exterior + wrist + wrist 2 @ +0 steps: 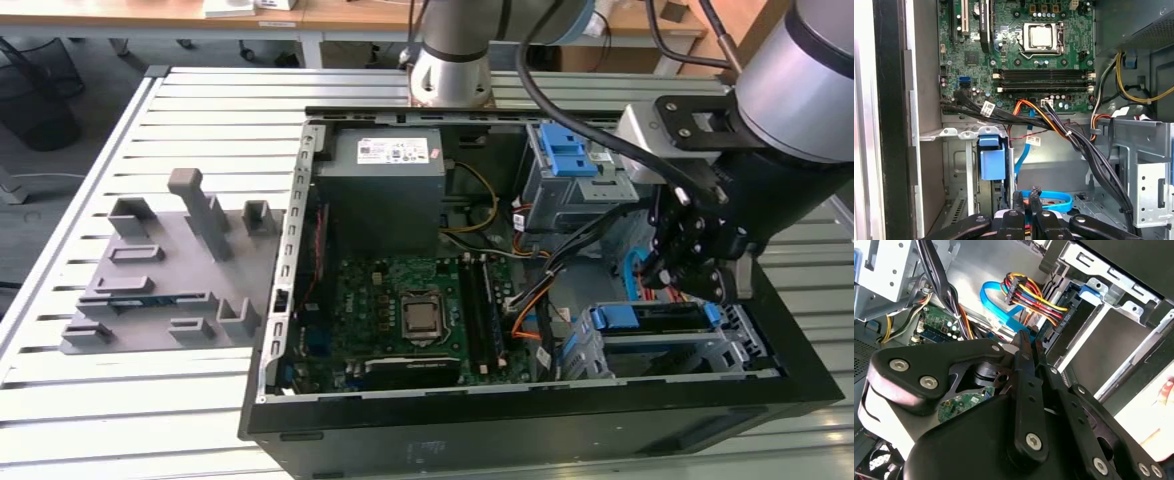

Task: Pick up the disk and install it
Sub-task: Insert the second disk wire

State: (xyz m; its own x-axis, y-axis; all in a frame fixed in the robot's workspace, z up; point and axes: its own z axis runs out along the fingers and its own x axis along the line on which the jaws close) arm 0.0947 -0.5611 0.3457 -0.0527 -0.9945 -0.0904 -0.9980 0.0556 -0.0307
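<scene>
The disk [654,318], edged by its blue bracket, sits in the lower grey drive cage [727,352] at the near corner of the open computer case, on the exterior view's right. Its blue bracket end [991,159] shows in the first wrist view, and a blue tab [1089,290] beside a flat grey face shows in the second wrist view. My gripper [714,290] hangs just above and beside the disk, inside the case. In both wrist views the black fingers [1024,347] stand almost closed, most likely with something thin between them, as seen at the gripper [1025,196].
A blue-latched tray [567,150] tops the far drive cage. A bundle of coloured cables [1029,295] and a blue flat cable [1054,199] run close to the fingers. The motherboard [414,300] and power supply [387,180] fill the case's left half. A grey fixture [160,290] lies on the slatted table.
</scene>
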